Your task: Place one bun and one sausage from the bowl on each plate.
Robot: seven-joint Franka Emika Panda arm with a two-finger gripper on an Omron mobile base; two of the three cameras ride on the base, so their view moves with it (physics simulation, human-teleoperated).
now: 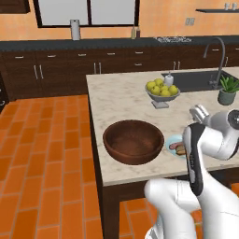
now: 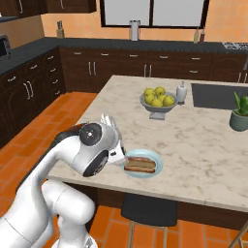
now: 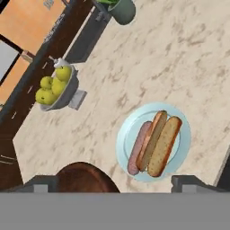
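- In the left base view the dark brown wooden bowl stands near the front edge of the marble island counter; its inside looks bare from this side.
- Just right of the bowl lies the pale blue plate, partly hidden behind the white arm; something pinkish and something orange show on it.
- Behind the bowl, further in on the counter, stands a grey footed bowl of yellow-green fruit, and beyond it a sink with a tall faucet and a potted plant at the far right.
- In the right base view the plate sits near the counter's front edge, close by the arm's wrist, with food lying across it.
- In the hand view the bowl's rim shows at the lower left, the fruit bowl at the left and the plant pot at the top.
- On the plate the sausage lies leftmost, touching one half of a split bun, and the other half lies against that one on the right, all three side by side and slanted alike.
- The gripper hangs above the counter with its jaws spread wide and nothing between them; its finger tips stand far apart, bracketing the bowl's rim and the plate's lower edge.
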